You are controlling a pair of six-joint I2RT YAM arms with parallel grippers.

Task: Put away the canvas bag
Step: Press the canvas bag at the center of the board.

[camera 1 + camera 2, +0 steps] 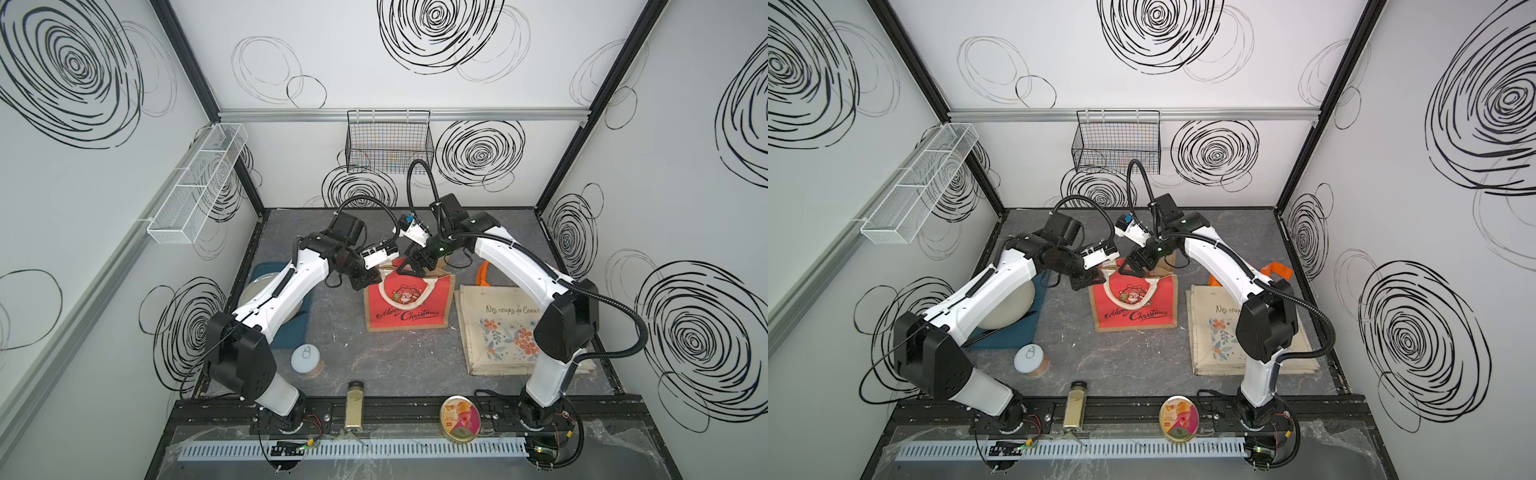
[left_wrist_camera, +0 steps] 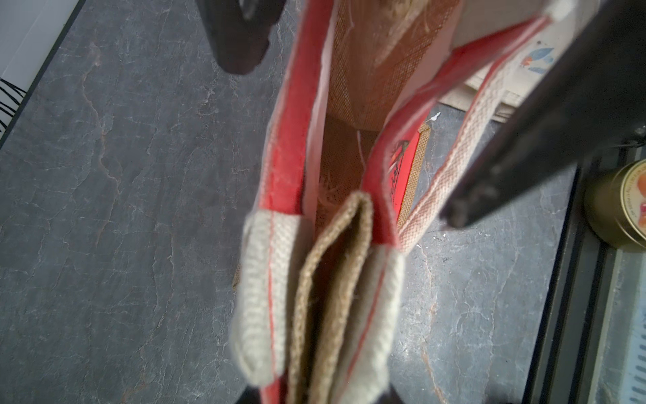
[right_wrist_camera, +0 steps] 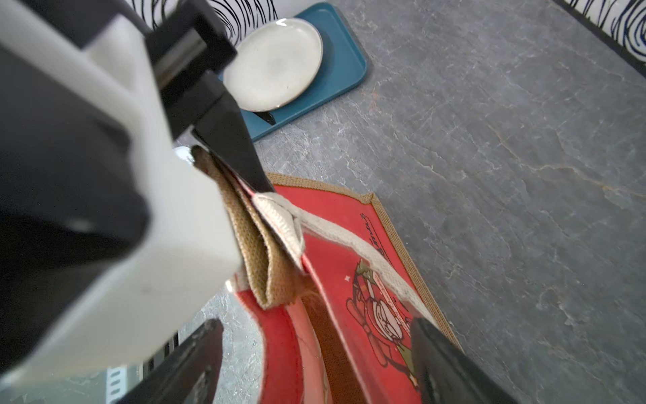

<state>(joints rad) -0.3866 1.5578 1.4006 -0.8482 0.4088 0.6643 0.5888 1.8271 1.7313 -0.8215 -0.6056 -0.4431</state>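
The red canvas bag (image 1: 407, 307) with a Christmas print stands in the middle of the table in both top views (image 1: 1133, 307), its mouth pulled up between the arms. My left gripper (image 1: 368, 284) is shut on the folded burlap side and handle ends at the bag's left rim (image 2: 328, 280); the right wrist view shows one of its fingers (image 3: 241, 154) pinching that fold. At the opposite end of the mouth, my right gripper (image 3: 314, 367) stands open. Its fingers straddle both red walls (image 3: 349, 262) without pressing them.
A beige flower-print tote (image 1: 498, 332) lies flat to the right under the right arm. A blue tray (image 1: 305, 320) with a plate (image 3: 276, 70) lies left. A can (image 1: 306, 360), a spice jar (image 1: 354, 405) and a round tin (image 1: 460, 417) sit in front. A black wire basket (image 1: 388, 141) hangs on the back wall.
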